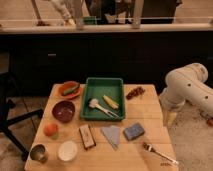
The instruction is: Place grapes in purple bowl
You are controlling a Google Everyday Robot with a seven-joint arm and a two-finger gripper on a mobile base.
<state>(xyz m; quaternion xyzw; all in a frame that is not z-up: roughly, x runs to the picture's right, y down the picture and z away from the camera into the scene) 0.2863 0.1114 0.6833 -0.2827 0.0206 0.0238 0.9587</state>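
Item 1. The robot's white jointed arm (187,85) is reaching in from the right, off the table's right edge. Its gripper (170,119) is hanging beside that edge, pointing down, near the edge and apart from everything on the table. The claw is standing released and is grasping nothing.

Item 2. The light wooden slatted table (150,112) is carrying all remaining entries.

Item 3. The grapes (135,92), a small elongated cluster of dark reddish-brown berries, are lying on the bare wood at the far right of the table. They are lying just right of the tray and well apart from the bowl.

Item 4. The purple bowl (63,110), round, shallow and dark maroon, is sitting on the left side, just left of the tray. Nothing can be made out in it.

Item 5. The green rectangular plastic tray (102,85) is occupying the centre. It is holding a white-headed utensil (100,106) and a yellow elongated piece of food (111,102).

Item 6. The orange plate (69,90) with a green vegetable on it is sitting at the far left, behind the purple bowl.

Item 7. The round orange fruit (50,130) is resting in front of the purple bowl.

Item 8. The metal cup (38,153) and the small white bowl (67,150) are standing side by side at the near left.

Item 9. The light beige rectangular block (87,136), grey-blue triangular cloth (112,135) and blue sponge (133,131) are lying in a row in front of the tray.

Item 10. The metal fork (159,152) is lying at the near right corner.
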